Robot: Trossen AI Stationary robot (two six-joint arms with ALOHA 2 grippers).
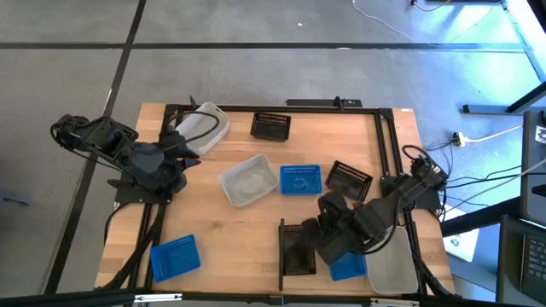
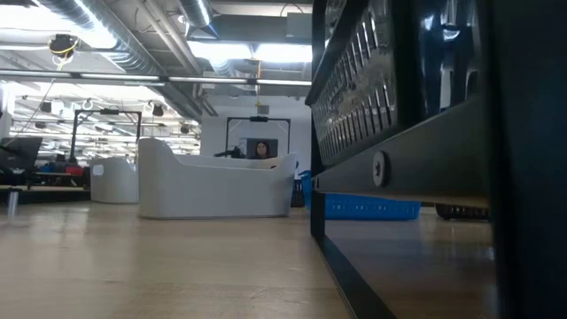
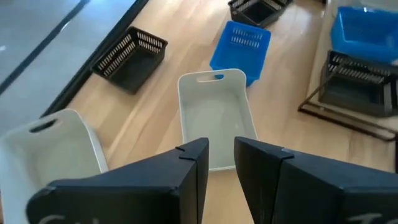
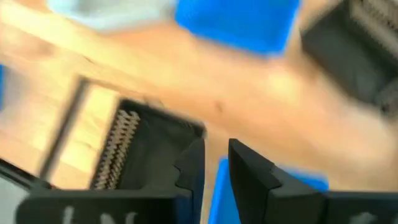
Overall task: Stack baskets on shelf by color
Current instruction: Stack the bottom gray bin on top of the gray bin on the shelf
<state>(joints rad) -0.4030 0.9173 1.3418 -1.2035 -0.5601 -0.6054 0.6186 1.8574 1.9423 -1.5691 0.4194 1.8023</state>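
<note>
On the table's near right lies the pale shelf (image 1: 328, 275), with its black upright bar (image 1: 281, 254). One black basket, one blue basket and one white basket sit on it. My right gripper (image 1: 324, 232) hovers over the black and blue ones; in its wrist view, my right gripper (image 4: 214, 167) is open and holds nothing. My left gripper (image 3: 221, 165) is raised at the table's left, open and empty. It points at a white basket (image 3: 214, 115) at mid-table. Loose baskets: white (image 1: 205, 128), black (image 1: 271, 126), blue (image 1: 300, 179), black (image 1: 348, 179), blue (image 1: 175, 256), white (image 1: 392, 269).
The table's black frame rail (image 1: 388, 145) runs along the far and right edges. Cables (image 1: 478, 136) lie on the floor to the right. The low view shows a white basket (image 2: 213, 186), a blue one (image 2: 368, 208) and, close by at its right, a slotted black basket (image 2: 372, 80).
</note>
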